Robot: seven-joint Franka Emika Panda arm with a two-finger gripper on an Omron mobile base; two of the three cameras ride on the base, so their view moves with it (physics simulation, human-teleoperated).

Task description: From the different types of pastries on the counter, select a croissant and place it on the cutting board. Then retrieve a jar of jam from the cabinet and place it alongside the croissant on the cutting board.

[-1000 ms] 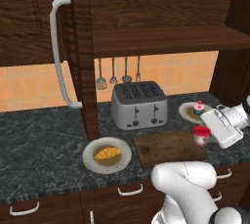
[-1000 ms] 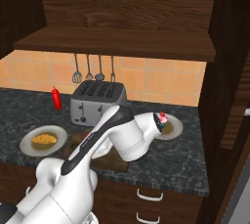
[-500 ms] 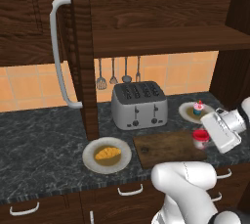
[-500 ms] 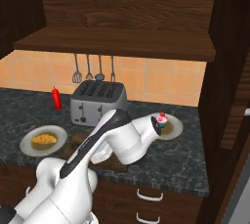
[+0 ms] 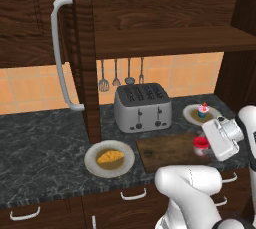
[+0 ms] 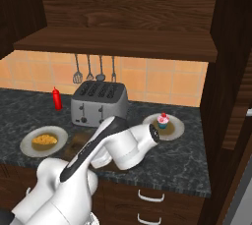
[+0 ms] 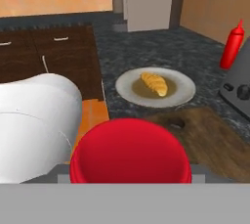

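1. The gripper (image 5: 206, 145) pinches the jar of jam (image 5: 200, 146) at the right end of the cutting board (image 5: 167, 150); whether it rests on the wood I cannot tell
2. The croissant (image 5: 110, 156) lies on a round grey plate (image 5: 93, 162) just left of the board
3. The cupcake (image 5: 203, 110) sits on another plate (image 5: 190, 114) right of the toaster (image 5: 142, 106)

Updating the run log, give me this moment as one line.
gripper: shut on jar of jam | jar: over cutting board right end | croissant: on plate, not board
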